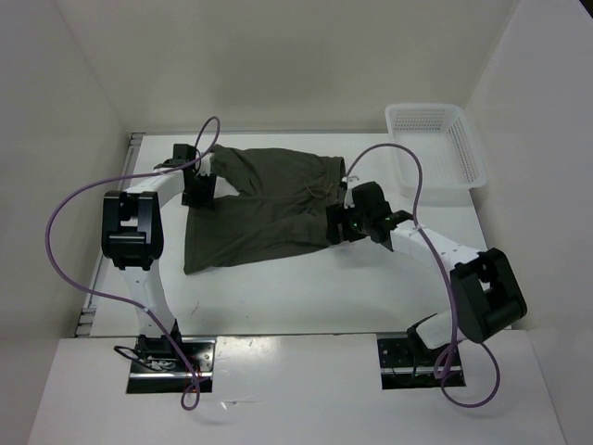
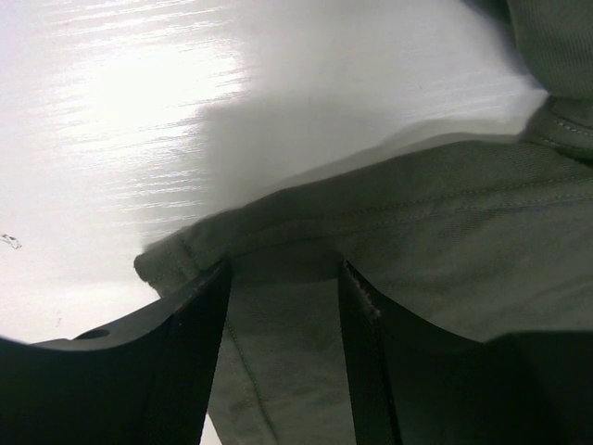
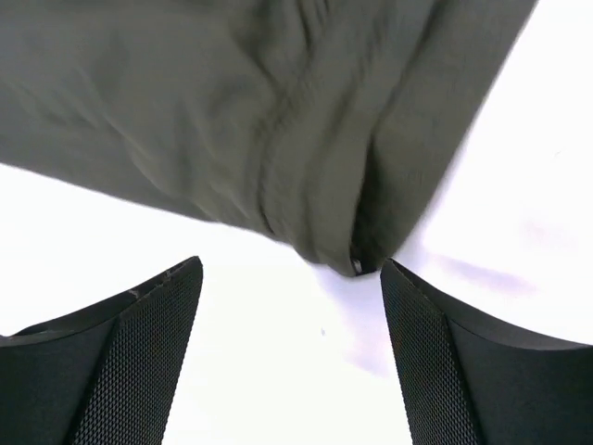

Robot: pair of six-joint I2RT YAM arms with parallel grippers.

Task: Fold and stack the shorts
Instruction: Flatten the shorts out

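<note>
The dark olive shorts [image 1: 259, 209] lie spread and wrinkled on the white table, waistband to the right and legs to the left. My left gripper [image 1: 199, 192] is at the shorts' left edge. In the left wrist view its jaws [image 2: 285, 278] stand partly apart astride a stitched hem of the cloth [image 2: 445, 232], which fills the gap between them. My right gripper [image 1: 335, 225] is at the waistband's near right corner. In the right wrist view it [image 3: 292, 269] is open and empty, with a folded corner of the shorts [image 3: 232, 111] just ahead of the right fingertip [image 3: 408, 297].
A white mesh basket [image 1: 435, 148] stands at the back right of the table. White walls close in the table on the left, back and right. Purple cables loop off both arms.
</note>
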